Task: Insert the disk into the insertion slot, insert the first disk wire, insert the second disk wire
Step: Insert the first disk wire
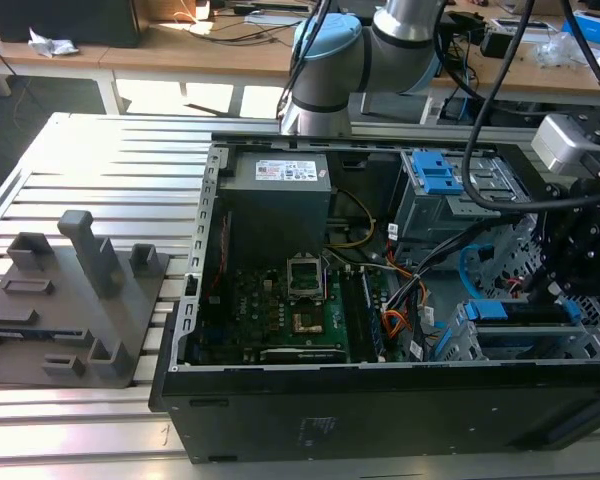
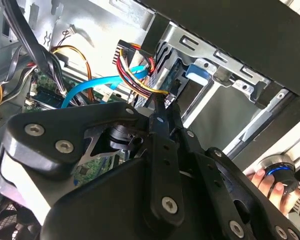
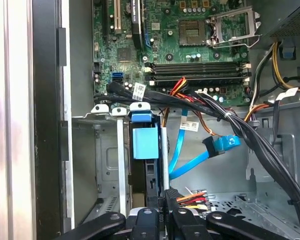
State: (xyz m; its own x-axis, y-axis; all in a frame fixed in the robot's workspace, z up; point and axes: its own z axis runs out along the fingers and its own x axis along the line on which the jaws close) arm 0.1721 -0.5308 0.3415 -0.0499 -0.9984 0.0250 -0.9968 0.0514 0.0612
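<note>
The disk [image 3: 145,142], with its blue carrier and handle, sits inside the insertion slot [image 3: 107,165] of the silver drive cage; in the exterior view the disk [image 1: 520,313] lies at the case's front right corner. In both wrist views my gripper [image 3: 165,199] [image 2: 162,104] hovers right at the disk's rear edge, shut on a disk wire [image 3: 191,197] [image 2: 140,80] of red, yellow and black strands. A blue flat disk wire [image 3: 225,144] [image 2: 87,89] hangs loose beside the cage, its plug free.
A black cable bundle [image 3: 230,120] crosses above the cage, near the motherboard [image 3: 190,45]. A grey bay with a blue clip [image 1: 435,175] stands behind. A grey fixture [image 1: 70,300] rests at the exterior view's left. A person's hand [image 2: 270,182] holds a small device beside the case.
</note>
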